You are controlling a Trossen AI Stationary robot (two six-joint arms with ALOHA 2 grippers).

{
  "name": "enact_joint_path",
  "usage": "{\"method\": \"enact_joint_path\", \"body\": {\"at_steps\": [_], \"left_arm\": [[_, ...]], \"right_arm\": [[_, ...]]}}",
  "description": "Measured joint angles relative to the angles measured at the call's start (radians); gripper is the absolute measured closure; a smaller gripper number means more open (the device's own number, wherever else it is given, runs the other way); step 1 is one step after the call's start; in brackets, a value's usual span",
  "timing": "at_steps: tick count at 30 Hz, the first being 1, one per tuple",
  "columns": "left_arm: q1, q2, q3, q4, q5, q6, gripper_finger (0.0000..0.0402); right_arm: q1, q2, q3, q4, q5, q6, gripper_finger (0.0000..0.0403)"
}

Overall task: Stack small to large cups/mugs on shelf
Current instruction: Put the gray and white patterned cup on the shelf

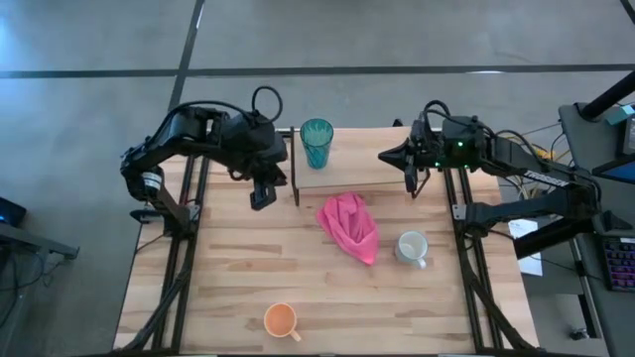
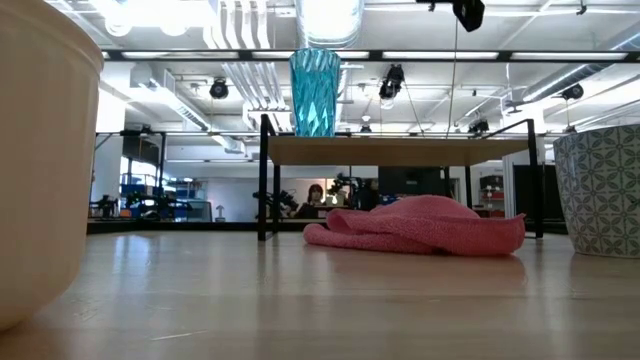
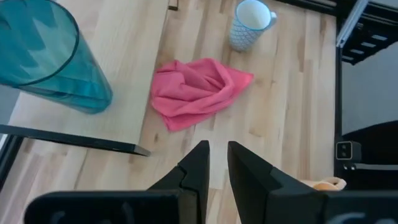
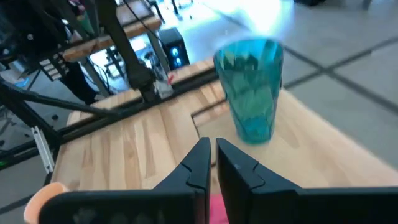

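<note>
Here the teal tumbler (image 1: 317, 142) stands upright on the shelf (image 1: 357, 171).

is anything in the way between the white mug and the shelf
Yes, partly. The pink cloth lies bunched on the table between the white mug and the shelf, just in front of the shelf's front edge. The teal tumbler already stands on the shelf's left end; the rest of the board looks bare.

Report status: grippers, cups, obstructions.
Left gripper and right gripper empty, left slightly open, right shut, flanking shelf. Teal tumbler on shelf; white mug, orange mug on table. Pink cloth between.
</note>
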Motion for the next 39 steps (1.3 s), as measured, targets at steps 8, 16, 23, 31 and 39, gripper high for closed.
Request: {"method": "enact_joint_path", "body": {"at_steps": [8,16,23,31,39], "left_arm": [[0.000,0.002,0.000,0.000,0.005,-0.046,0.0358],[0.000,0.002,0.000,0.000,0.005,-0.047,0.0358],[0.001,0.002,0.000,0.000,0.006,-0.087,0.0358],[0.001,0.007,0.000,0.000,0.006,-0.098,0.0358],[0.001,0.023,0.000,0.000,0.006,-0.098,0.0358]], "right_arm": [[0.000,0.031,0.000,-0.118,-0.003,0.062,0.0342],[0.000,0.074,0.000,-0.144,-0.002,0.029,0.0302],[0.000,0.081,0.000,-0.340,-0.090,0.210,0.0298],[0.064,0.081,-0.001,-0.706,-0.157,0.307,0.0321],[0.151,0.092,-0.001,-0.761,-0.158,0.351,0.0333]]}}
